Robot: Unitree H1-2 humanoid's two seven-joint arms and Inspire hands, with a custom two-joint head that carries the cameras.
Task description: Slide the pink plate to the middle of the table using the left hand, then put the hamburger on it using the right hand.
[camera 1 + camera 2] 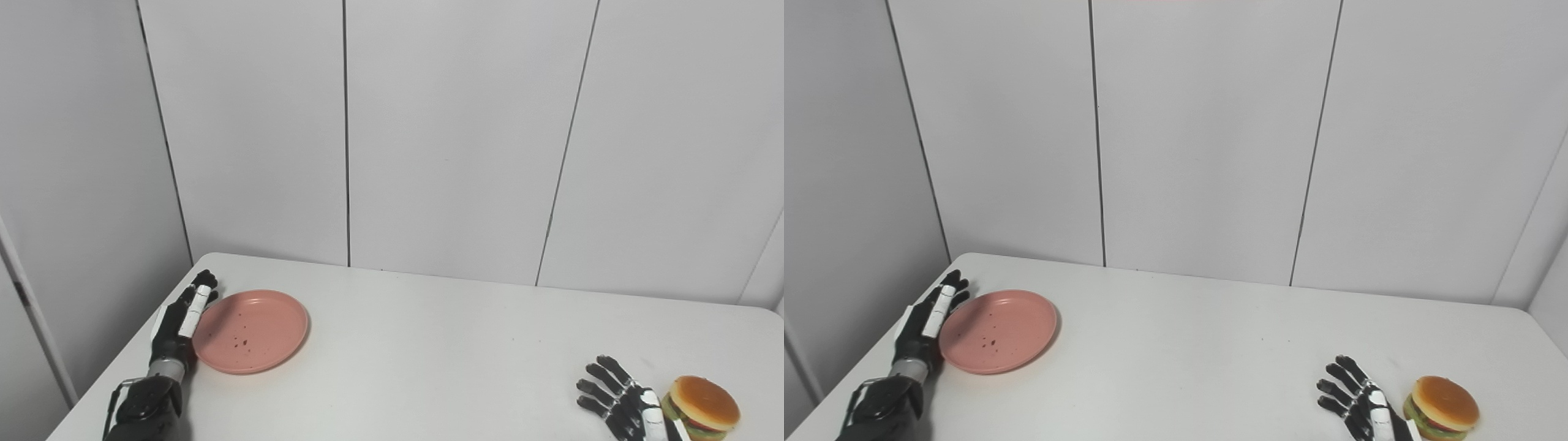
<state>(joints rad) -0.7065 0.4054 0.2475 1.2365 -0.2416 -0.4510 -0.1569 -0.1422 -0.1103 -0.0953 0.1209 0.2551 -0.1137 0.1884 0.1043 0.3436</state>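
Pink plate [252,331] lies against the left hand's [180,318] outstretched fingers [199,300].

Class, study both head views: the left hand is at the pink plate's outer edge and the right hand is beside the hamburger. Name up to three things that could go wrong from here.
1. The left hand lies flat along the rim of the pink plate; a push might spin the plate rather than slide it straight.
2. The hamburger sits close to the table's near right corner; a nudge from the open right hand could knock it off.
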